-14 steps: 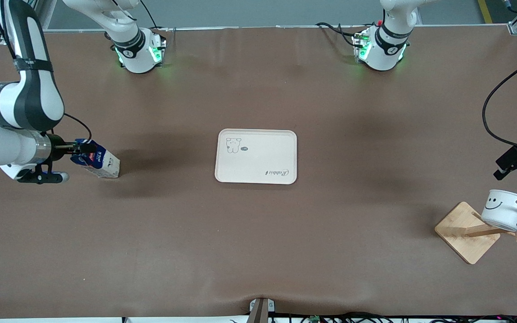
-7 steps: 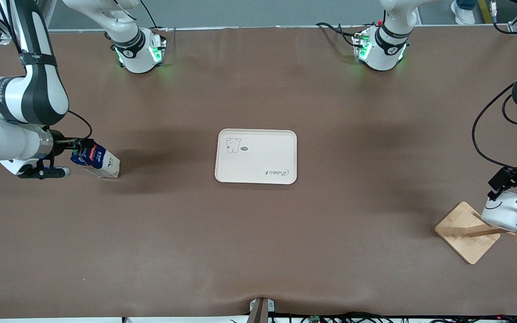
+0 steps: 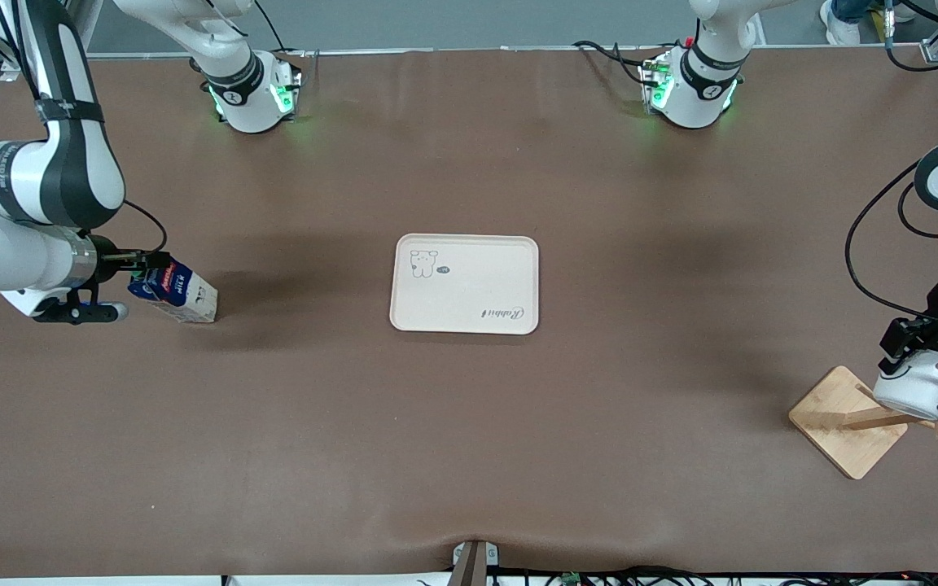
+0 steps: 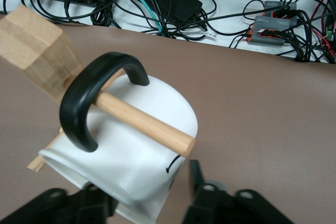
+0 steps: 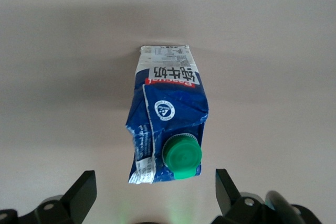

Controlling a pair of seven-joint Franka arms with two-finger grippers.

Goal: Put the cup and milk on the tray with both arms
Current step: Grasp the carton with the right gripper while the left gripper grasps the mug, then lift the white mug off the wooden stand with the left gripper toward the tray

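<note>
One smooth white cup (image 3: 917,394) hangs on a wooden peg rack (image 3: 848,421) at 4 o'clock. One crumpled blue milk (image 3: 173,291) stands at 9. One flat cream tray (image 3: 466,284) lies mid-bench.

Left gripper (image 4: 149,203) jaws straddle the cup's rim; right gripper (image 5: 152,190) jaws are wide around the milk.

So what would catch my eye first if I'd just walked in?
Probably the smiley-faced cup hanging by its black handle on a wooden rack at the left arm's end, the left hand right at it. At the right arm's end, the right hand is open around a blue milk. The cream tray sits mid-table.
</note>
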